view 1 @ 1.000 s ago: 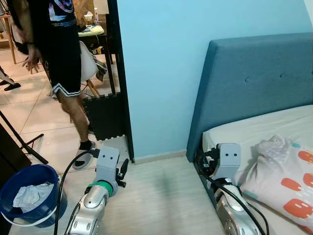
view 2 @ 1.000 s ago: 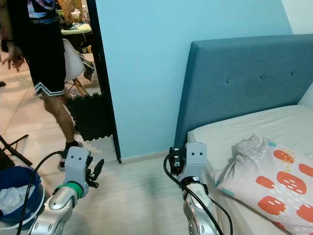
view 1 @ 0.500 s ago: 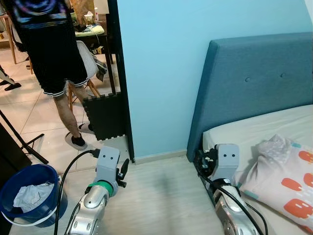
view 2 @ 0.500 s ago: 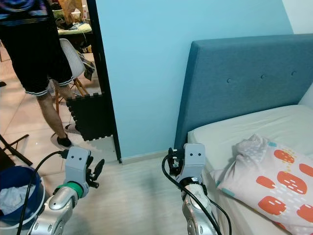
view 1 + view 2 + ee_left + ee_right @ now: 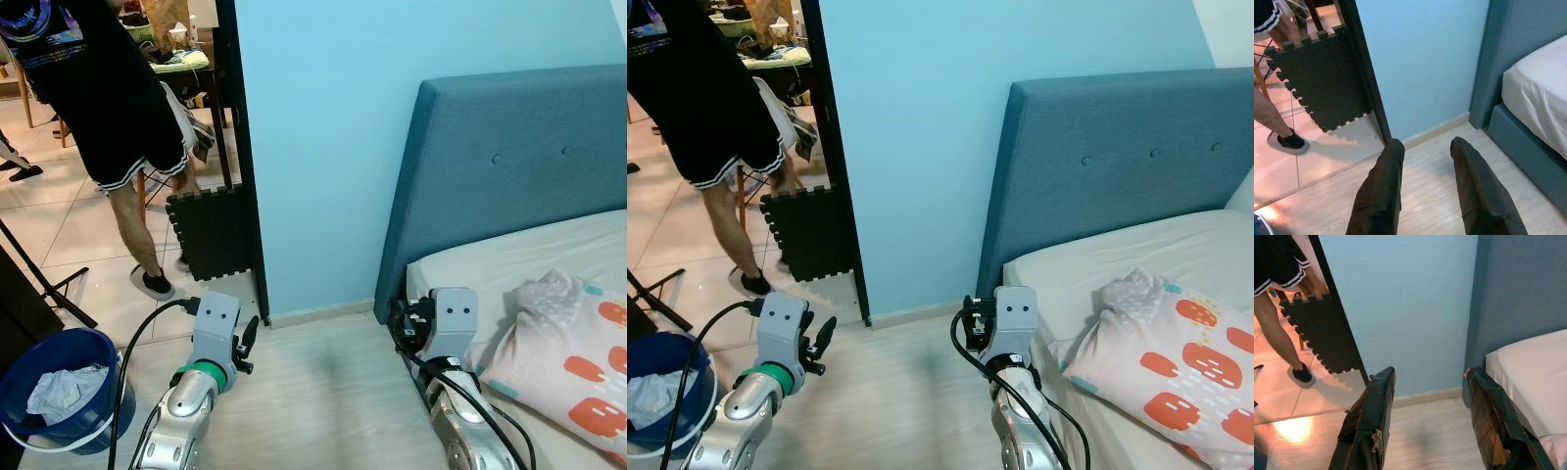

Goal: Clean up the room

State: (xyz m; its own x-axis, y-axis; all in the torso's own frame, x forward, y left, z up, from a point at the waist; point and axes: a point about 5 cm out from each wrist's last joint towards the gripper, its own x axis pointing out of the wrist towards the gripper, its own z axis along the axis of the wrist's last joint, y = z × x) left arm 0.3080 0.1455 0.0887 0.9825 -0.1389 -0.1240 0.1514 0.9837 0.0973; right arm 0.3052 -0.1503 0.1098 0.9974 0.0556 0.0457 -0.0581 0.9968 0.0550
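Observation:
A blue bucket [image 5: 49, 392] with crumpled white cloth [image 5: 61, 390] inside stands on the floor at my lower left. A white pillow with orange shapes [image 5: 578, 362] lies on the bed [image 5: 509, 259] at my right. My left gripper [image 5: 1425, 147] is held low over the pale wood floor, open and holding nothing. My right gripper [image 5: 1431, 377] hangs beside the bed's near corner, open and holding nothing too. Both point toward the light blue wall.
A person in black shorts [image 5: 113, 117] stands in the doorway at the upper left, by a black foam mat [image 5: 211, 235] leaning on the door frame. A blue padded headboard [image 5: 509, 157] rises at the right. A black stand leg [image 5: 44, 289] crosses the tiles.
The person has stepped back toward the doorway and bent over. My arms and the camera have barely moved.

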